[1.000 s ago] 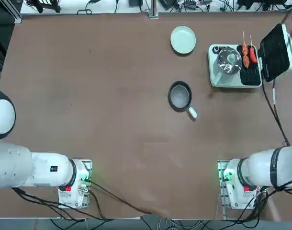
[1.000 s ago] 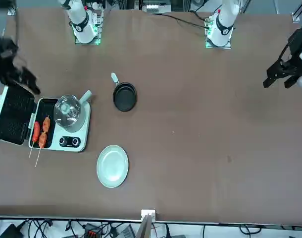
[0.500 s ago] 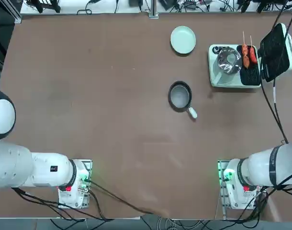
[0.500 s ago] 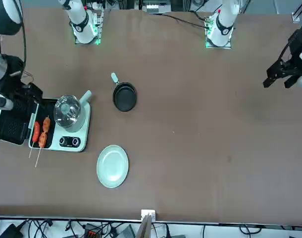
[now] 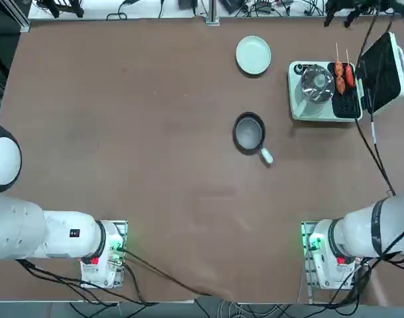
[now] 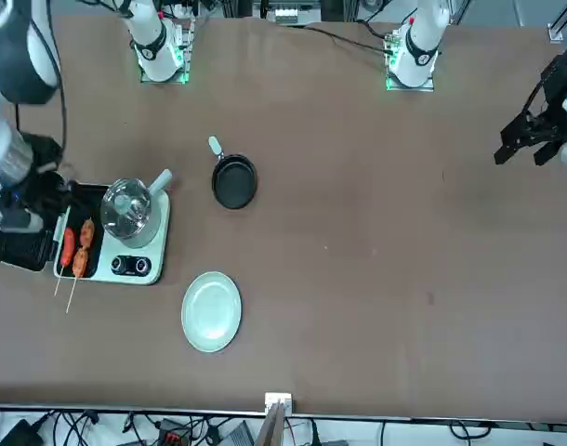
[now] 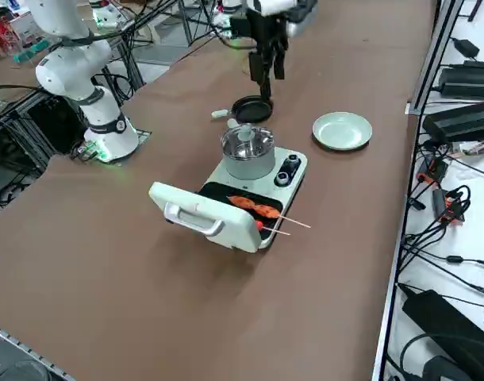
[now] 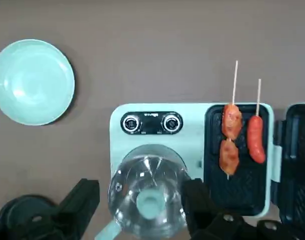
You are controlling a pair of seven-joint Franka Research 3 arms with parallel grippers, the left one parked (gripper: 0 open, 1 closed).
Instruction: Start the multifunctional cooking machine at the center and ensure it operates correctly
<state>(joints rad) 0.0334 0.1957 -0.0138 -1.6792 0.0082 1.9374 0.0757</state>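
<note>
Directly beneath the right tool (image 8: pixel 140 200), whose fingers are spread apart and empty, sits the multifunctional cooking machine (image 8: pixel 157 135), lid open, on the surface (image 8: pixel 157 45).

The brown table (image 5: pixel 155 132) carries the cooking machine (image 5: pixel 314 109), frying pan (image 5: pixel 249 132) and plate (image 5: pixel 253 54).

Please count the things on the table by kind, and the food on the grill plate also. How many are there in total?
Cooking machine: 1
Steel pot on the machine: 1
Control knobs on the machine: 2
Skewers on the grill plate: 2
Pale green plate: 1
Black frying pan: 1
Total: 8
The right gripper, fingers open, hangs above the machine.
</note>
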